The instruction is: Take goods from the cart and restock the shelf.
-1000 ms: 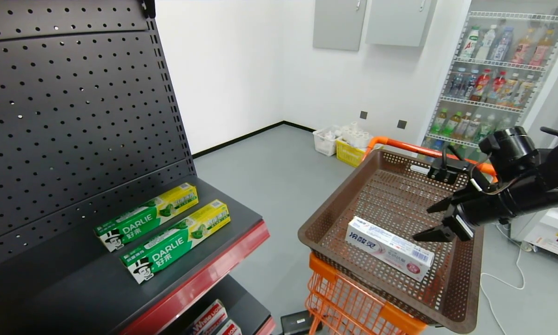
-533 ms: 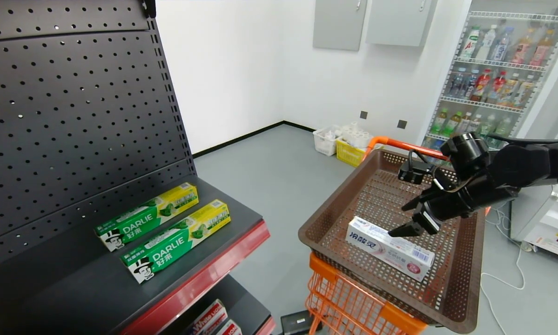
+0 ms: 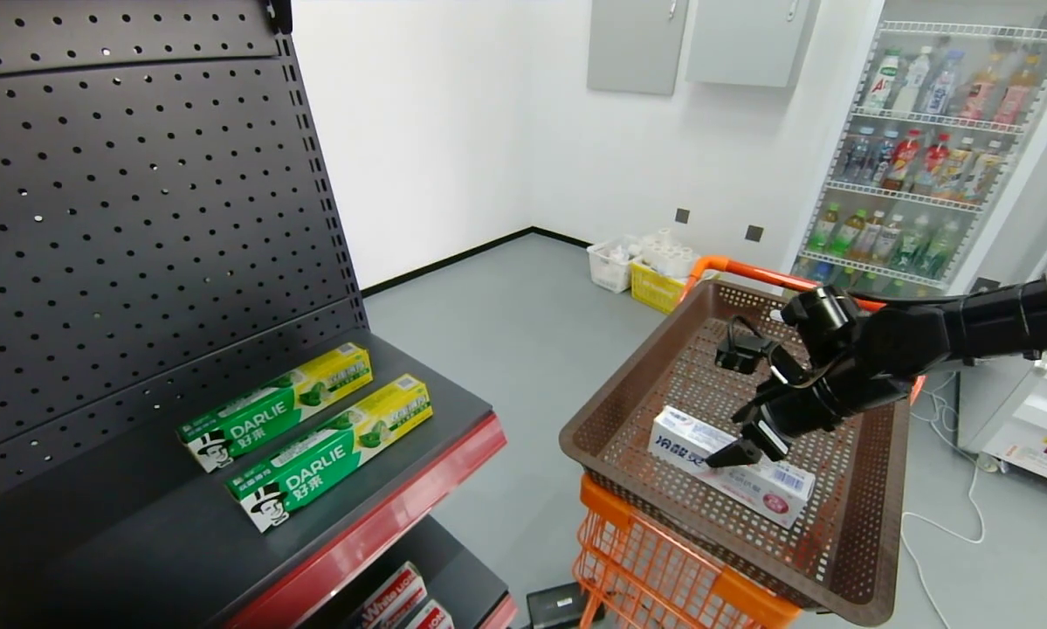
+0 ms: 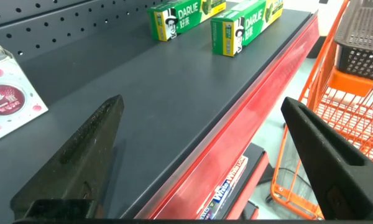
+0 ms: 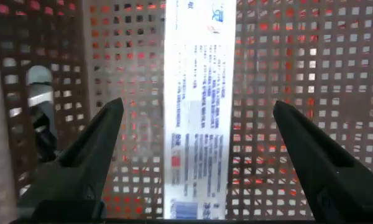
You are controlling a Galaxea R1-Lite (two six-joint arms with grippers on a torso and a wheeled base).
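Black pegboard shelf unit with a red-edged deck [image 3: 139,524] is on the left. Its deck is mostly bare.

Orange wire cart [image 3: 654,577] is on the right, with a brown perforated plastic basket [image 3: 892,507] on top.

Right gripper [image 3: 733,437] is inside the basket, directly over the long white toothpaste box [image 3: 772,489]. Its jaws are spread wide and hold nothing. In the right wrist view the box runs lengthwise between the two fingers, so they straddle its narrow width. Contact can't be confirmed; it looks just above the box.

Left gripper [image 4: 202,102] is low near the shelf's front edge, also wide open and empty.

Two green-and-yellow toothpaste boxes [image 3: 274,406] lie side by side, far on the deck by the pegboard. The white box lies flat on the basket floor at the near-left end, angled.

Step, as judged: the pick from the cart, at pre-grasp. Nothing is gripped yet.

The next move probably needs:
- a short drop until the fingers bracket the box's sides
- a close across the narrow width
- a lift high enough to clear the basket wall
- a carry left to the free deck near the green boxes
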